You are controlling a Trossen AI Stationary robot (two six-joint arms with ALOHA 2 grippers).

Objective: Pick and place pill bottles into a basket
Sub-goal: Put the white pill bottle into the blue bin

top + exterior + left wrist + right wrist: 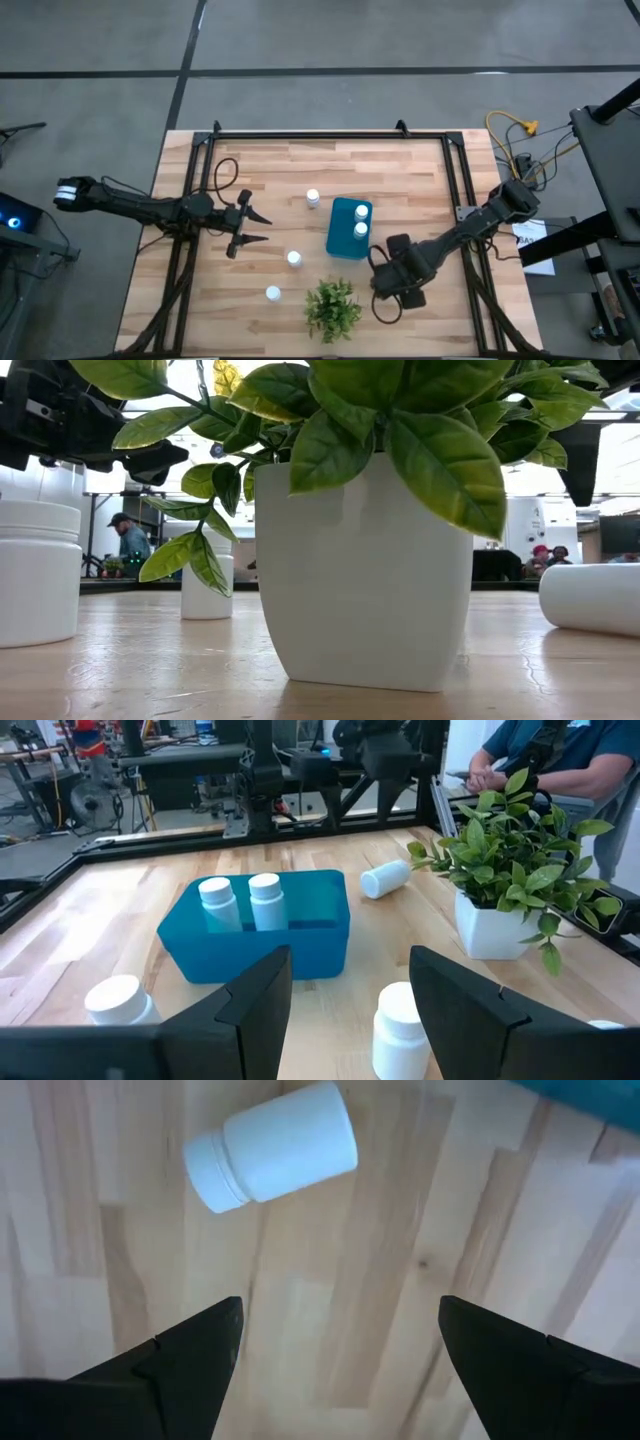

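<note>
The right end effector [335, 1350] is hovering low over the worktop [420, 170] just right of the basket [343, 236], its fingers spread wide and holding nothing. One pill bottle [272, 1146] is lying on its side on the wood just ahead of those fingertips, apart from them.

The left end effector [255, 227] is sitting over the left part of the worktop, pointing toward the basket, fingers parted and empty. A standing bottle [399, 1029] is showing just beyond its fingertips, and another [119, 1000] is standing off to one side.

Counted across the views, six bottles are showing: two standing upright inside the basket [361, 220], three standing on the wood left of it [313, 198] [294, 259] [273, 294], and the one lying on its side. One basket and one potted plant [331, 308] are on the worktop.
</note>
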